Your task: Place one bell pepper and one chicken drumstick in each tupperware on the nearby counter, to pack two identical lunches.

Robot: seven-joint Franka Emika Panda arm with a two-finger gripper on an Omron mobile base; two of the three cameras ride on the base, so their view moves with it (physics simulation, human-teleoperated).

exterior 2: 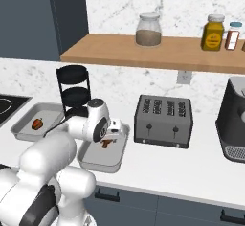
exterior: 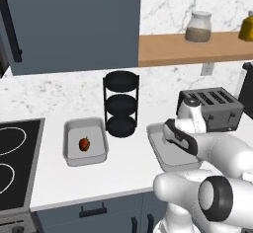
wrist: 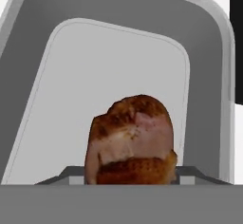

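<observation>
On the white counter (exterior: 54, 177) – two tupperware (exterior: 67, 148) trays

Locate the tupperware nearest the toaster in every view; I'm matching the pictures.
Left base view: tupperware, lower right, partly behind the arm.
Right base view: lower left-centre.
Hand view: behind the chicken drumstick.
Landmark: toaster, just right of it in both base views.

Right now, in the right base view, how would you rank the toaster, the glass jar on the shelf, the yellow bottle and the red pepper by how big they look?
Largest to smallest, as they appear:
1. Toaster
2. Glass jar
3. Yellow bottle
4. Red pepper
The jar and bottle sit farther back on the shelf, so their true sizes may be closer to the toaster's than they look.
</observation>
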